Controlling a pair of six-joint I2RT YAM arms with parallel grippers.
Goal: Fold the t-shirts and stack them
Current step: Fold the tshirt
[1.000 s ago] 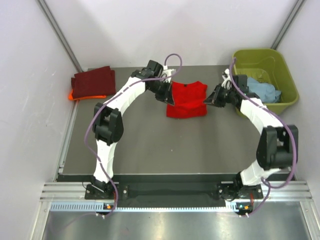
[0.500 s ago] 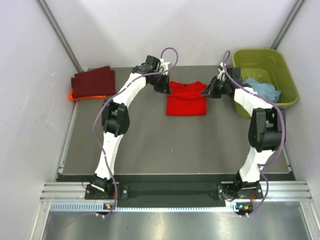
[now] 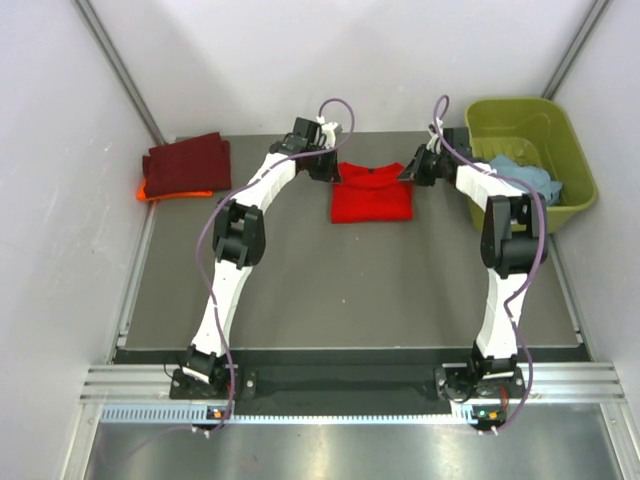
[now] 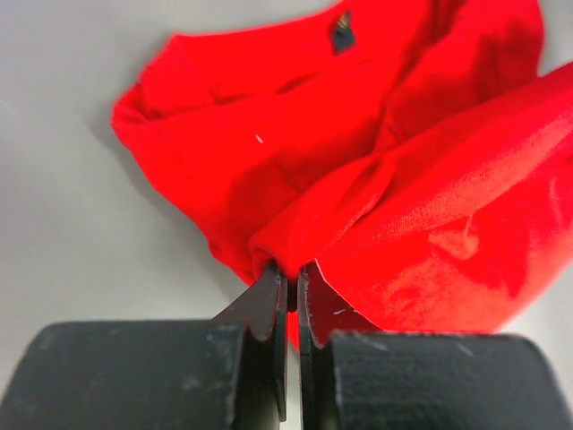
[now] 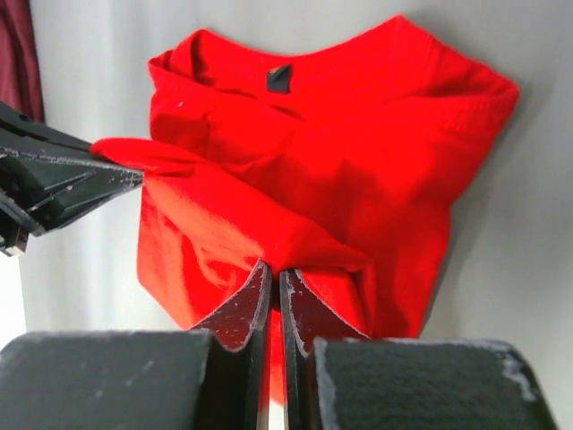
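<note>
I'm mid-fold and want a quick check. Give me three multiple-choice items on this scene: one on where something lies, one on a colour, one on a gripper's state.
1. The light blue shirt lies: A mid-table; B in the green tub; C draped over an arm.
2. The shirt under the maroon shirt is: A orange; B white; C black.
3. The left gripper is: A open in the air; B shut on the red shirt; C shut on nothing.

Answers:
1 B, blue cloth shows inside the tub's walls.
2 A, the orange shirt peeks out beneath the maroon.
3 B, the left wrist view shows red cloth pinched between closed fingers.

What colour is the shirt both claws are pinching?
Plain bright red. The t-shirt shows best in the right wrist view.
</note>
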